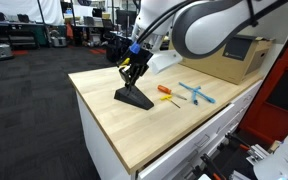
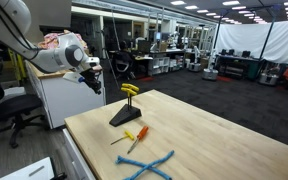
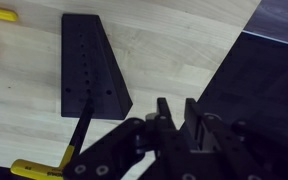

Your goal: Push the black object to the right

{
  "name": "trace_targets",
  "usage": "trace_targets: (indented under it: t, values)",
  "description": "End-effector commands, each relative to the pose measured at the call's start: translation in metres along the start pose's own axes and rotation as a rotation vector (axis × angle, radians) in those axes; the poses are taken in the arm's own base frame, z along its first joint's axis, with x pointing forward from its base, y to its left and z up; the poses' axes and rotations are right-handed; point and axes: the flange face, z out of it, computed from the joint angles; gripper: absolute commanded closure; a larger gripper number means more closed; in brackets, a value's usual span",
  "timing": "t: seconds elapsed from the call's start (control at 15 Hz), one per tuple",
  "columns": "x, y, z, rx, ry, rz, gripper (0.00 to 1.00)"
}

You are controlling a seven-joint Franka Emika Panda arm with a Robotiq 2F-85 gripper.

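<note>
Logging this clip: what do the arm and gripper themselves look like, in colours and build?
The arm is built of rounded, glossy white shells with dark grey bands at the joints. A small blue part sits at the wrist above the gripper, which is matt black and blocky, with two slim fingers. No markings are legible, but black cables can be made out.

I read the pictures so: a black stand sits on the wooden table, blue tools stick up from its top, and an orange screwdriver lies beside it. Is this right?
One detail is wrong: the tools sticking up from the black stand are yellow, not blue, as an exterior view shows. The stand does sit on the wooden table, with an orange screwdriver beside it.
</note>
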Motion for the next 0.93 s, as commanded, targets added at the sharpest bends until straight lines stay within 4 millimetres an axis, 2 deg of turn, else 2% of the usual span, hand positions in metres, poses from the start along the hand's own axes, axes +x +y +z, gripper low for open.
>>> trace_targets:
  t: [0.0, 0.13, 0.2, 0.33, 0.73, 0.87]
  values:
    - [0.001, 0.0, 0.001, 0.002, -0.002, 0.0, 0.75]
    - [0.002, 0.0, 0.0, 0.003, -0.001, 0.0, 0.75]
    - [0.002, 0.0, 0.0, 0.003, -0.001, 0.0, 0.94]
    - [0.008, 0.005, 0.022, 0.02, -0.001, -0.004, 1.0]
    - [0.019, 0.03, 0.068, 0.008, -0.007, -0.005, 1.0]
    - [0.025, 0.032, 0.081, 0.016, -0.015, -0.013, 1.0]
